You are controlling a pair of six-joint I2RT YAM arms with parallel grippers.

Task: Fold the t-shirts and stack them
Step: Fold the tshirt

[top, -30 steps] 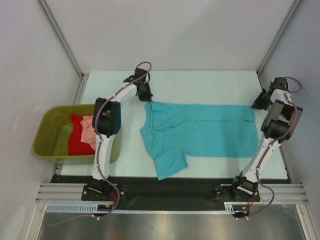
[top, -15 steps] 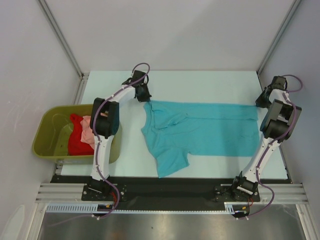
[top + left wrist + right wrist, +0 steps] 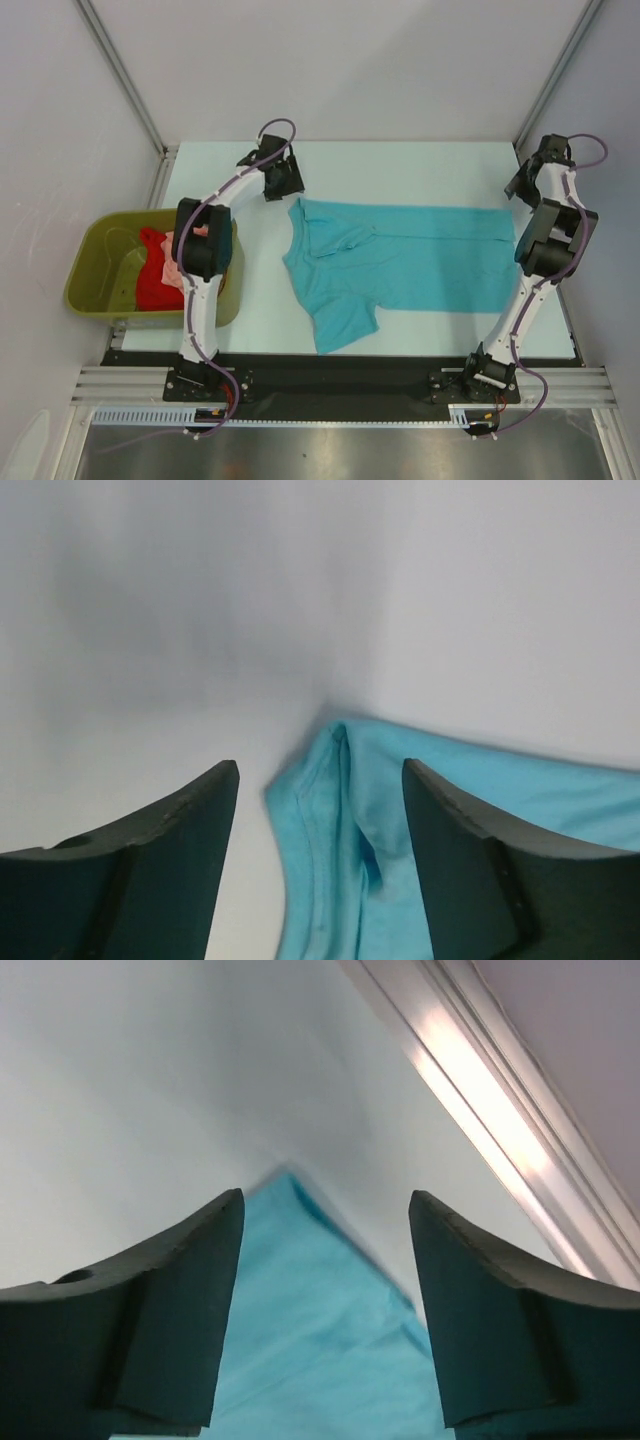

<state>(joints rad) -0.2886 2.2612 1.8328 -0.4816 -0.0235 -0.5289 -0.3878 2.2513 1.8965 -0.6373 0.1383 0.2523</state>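
Note:
The turquoise t-shirt (image 3: 410, 262) lies spread on the white table, folded lengthwise, with a sleeve pointing toward the near edge. My left gripper (image 3: 284, 181) hovers open just beyond the shirt's far left corner. In the left wrist view that corner (image 3: 335, 830) lies loose between the spread fingers (image 3: 160, 870) of the left gripper (image 3: 320, 765). My right gripper (image 3: 521, 187) stands open past the far right corner. The right wrist view has that corner (image 3: 320, 1340) flat under the right gripper (image 3: 326, 1195). A red t-shirt (image 3: 153, 287) and a salmon-pink t-shirt (image 3: 176, 264) lie in the tub.
The olive-green tub (image 3: 95, 275) sits on the table's left side, beside the left arm. A metal frame rail (image 3: 480, 1100) runs close along the table's right edge by the right gripper. White walls enclose the back and sides.
Both grippers were shut on the turquoise shirt's far corners; they have opened, let go and drawn back toward the far edge. The shirt's far edge now lies straighter on the table.

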